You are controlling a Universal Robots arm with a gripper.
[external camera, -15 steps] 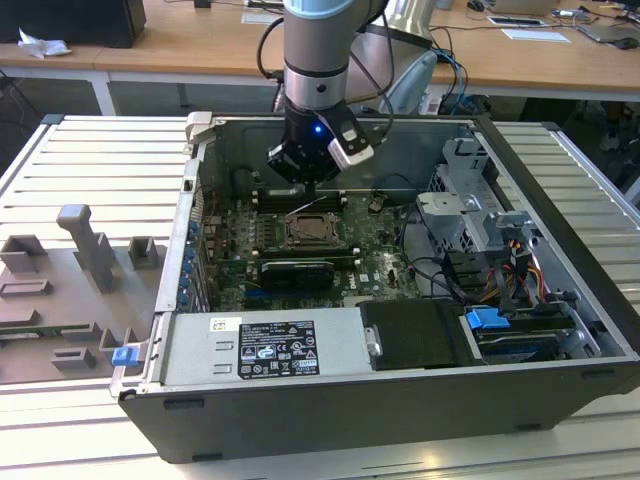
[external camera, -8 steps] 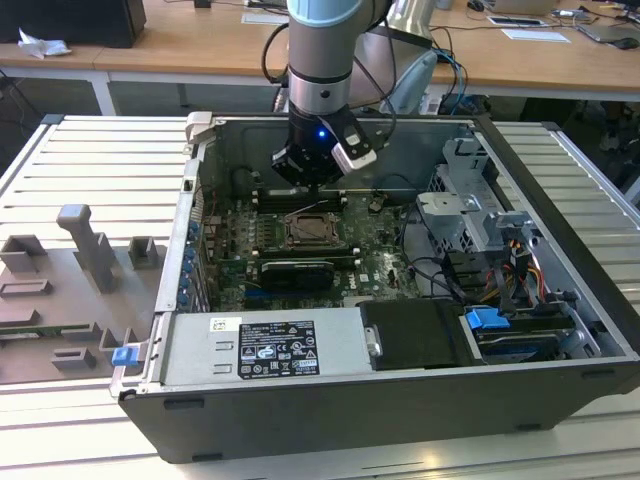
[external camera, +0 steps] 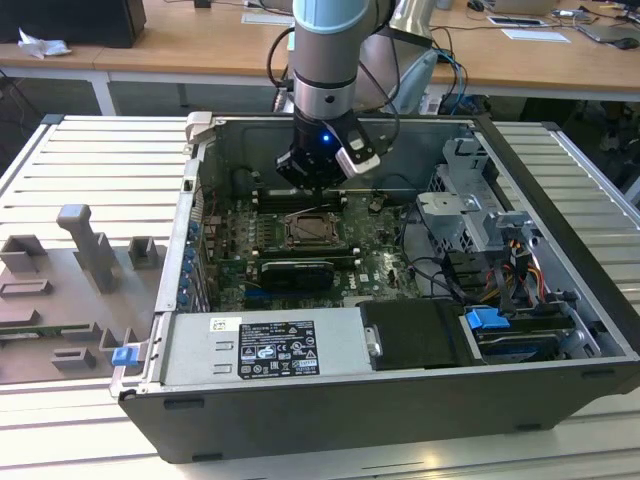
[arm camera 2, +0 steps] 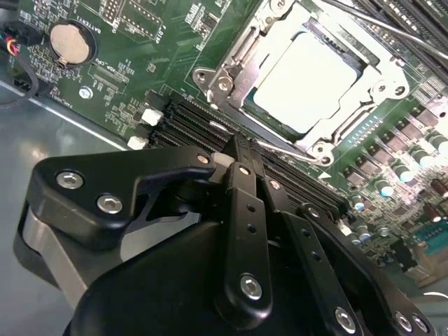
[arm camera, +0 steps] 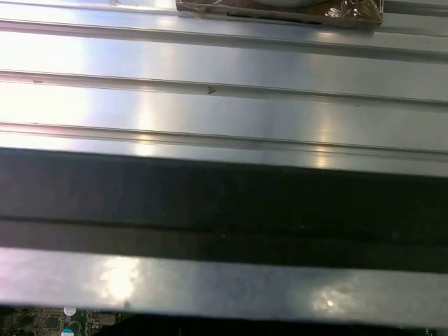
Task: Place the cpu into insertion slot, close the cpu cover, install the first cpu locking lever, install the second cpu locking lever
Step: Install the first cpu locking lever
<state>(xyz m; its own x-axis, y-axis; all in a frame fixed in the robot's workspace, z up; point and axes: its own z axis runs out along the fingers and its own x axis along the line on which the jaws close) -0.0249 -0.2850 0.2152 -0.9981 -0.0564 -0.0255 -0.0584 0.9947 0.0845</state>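
Silvery-grey and square, the flat metal-topped cpu sits seated in the black-rimmed square insertion slot on the green circuit board, framed by the thin silvery metal cpu cover lying down around it, just beyond the tips of the black gripper. Its fingers are pressed together, pinching nothing, hovering over the long narrow black memory slots beside the socket. Around the gripper stands the open dark computer case on a ribbed aluminium table.
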